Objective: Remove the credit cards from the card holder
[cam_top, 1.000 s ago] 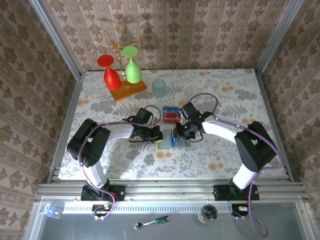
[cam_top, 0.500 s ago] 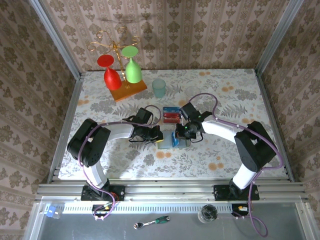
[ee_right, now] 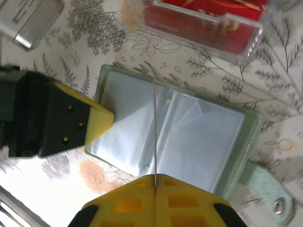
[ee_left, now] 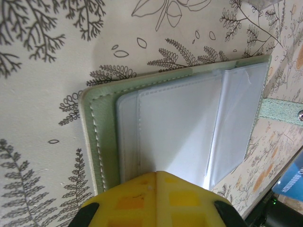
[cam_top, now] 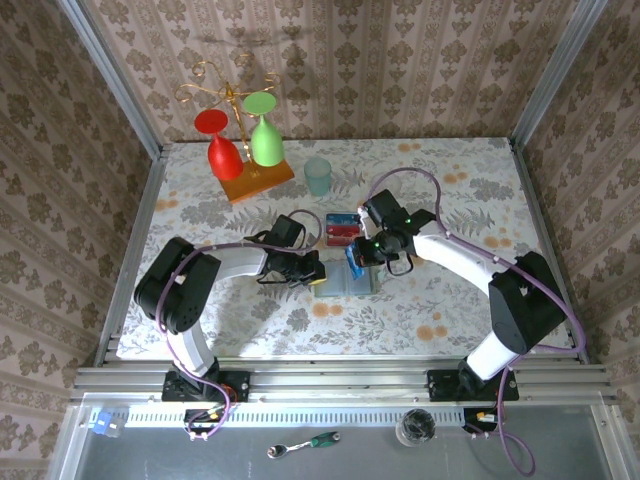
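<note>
**Holder pinned, blue card pinched: a slip is the main risk**

The holder lies open on the tabletop, between the two tools. The left tool is closed with nothing between its fingers, and its tip presses on the left panel of the holder. The right tool is closed on the blue card. It grips the card by one end, so that the card stands on its edge just above the middle fold of the holder.

The grip takes only a small part of a thin, smooth card. I think the card could turn between the fingers or slide out. It would then fall flat on the sleeves of the holder, where it is hard to pick up again.

I cannot tell if the far end of the card is free of its sleeve. If it is not, a pull could drag the holder. The left tool presses only near the left rim, so the right panel with the strap could lift or swing.

The box with the red cards stands just beyond the holder. A low path could knock the card against its wall.
</note>
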### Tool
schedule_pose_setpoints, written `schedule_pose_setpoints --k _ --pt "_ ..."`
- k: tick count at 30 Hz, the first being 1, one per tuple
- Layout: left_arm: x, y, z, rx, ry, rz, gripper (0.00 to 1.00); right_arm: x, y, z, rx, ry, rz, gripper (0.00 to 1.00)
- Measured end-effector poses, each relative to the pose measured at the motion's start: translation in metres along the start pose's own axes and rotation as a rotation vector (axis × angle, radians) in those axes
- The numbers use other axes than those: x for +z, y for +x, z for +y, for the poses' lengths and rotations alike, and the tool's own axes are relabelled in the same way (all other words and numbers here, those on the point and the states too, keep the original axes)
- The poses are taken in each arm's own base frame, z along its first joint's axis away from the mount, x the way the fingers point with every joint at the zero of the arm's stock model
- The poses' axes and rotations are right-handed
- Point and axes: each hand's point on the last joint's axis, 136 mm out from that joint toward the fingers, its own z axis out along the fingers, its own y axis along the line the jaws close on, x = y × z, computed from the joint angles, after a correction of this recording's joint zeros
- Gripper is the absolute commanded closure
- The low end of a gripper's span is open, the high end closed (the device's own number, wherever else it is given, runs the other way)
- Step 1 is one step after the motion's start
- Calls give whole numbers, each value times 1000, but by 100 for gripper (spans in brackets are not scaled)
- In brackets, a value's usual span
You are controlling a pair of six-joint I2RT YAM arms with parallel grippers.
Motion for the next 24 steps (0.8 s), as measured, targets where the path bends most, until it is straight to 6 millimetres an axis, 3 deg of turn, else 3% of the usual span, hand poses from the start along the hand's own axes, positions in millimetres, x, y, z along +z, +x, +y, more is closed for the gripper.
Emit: schedule_pose_setpoints --k 9,13,24 --pt "-2 0 2 8 -8 0 100 -20 -5 2 -495 31 42 94" --pt "-4 1 4 5 -20 1 100 -23 -18 -5 -682 84 77 95" --pt "-15 -1 4 -4 -30 -16 99 -13 -69 -10 -903 132 129 96"
